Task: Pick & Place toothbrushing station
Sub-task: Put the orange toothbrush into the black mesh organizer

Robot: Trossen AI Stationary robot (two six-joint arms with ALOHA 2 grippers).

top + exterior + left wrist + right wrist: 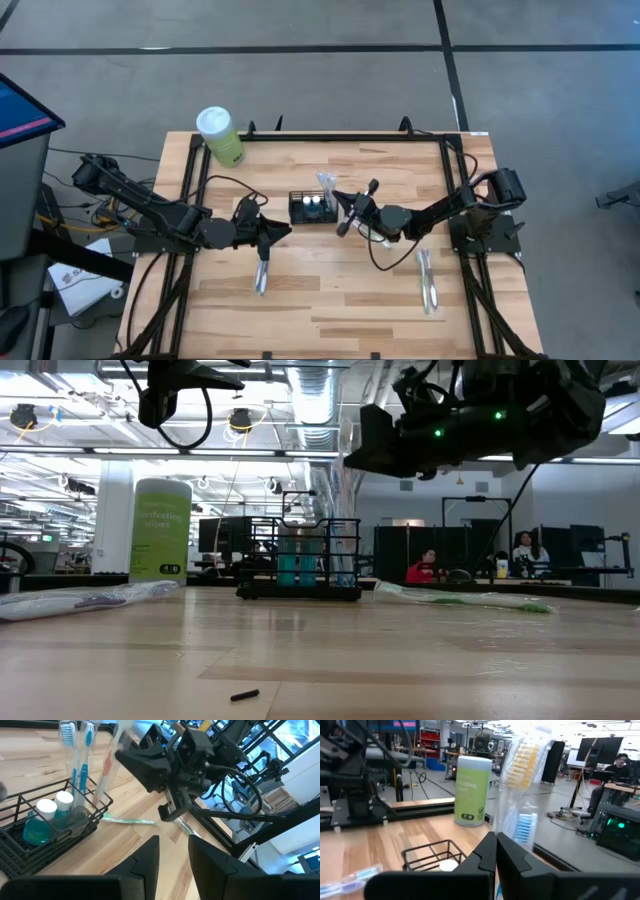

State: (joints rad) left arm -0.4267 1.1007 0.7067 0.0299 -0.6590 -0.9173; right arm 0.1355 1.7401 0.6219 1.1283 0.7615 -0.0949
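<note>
I am pinching a clear packet of toothbrushes in my right gripper, beside the toothbrushing station at the high view's centre. My left gripper is hovering just left of it, fingers slightly parted, empty.

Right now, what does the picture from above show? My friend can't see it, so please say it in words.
Two dark robot arms meet over a wooden table, beside a small black wire caddy holding toothbrushes. The right gripper is shut by the caddy; the left gripper waits nearby. A green canister stands at the far edge.
</note>
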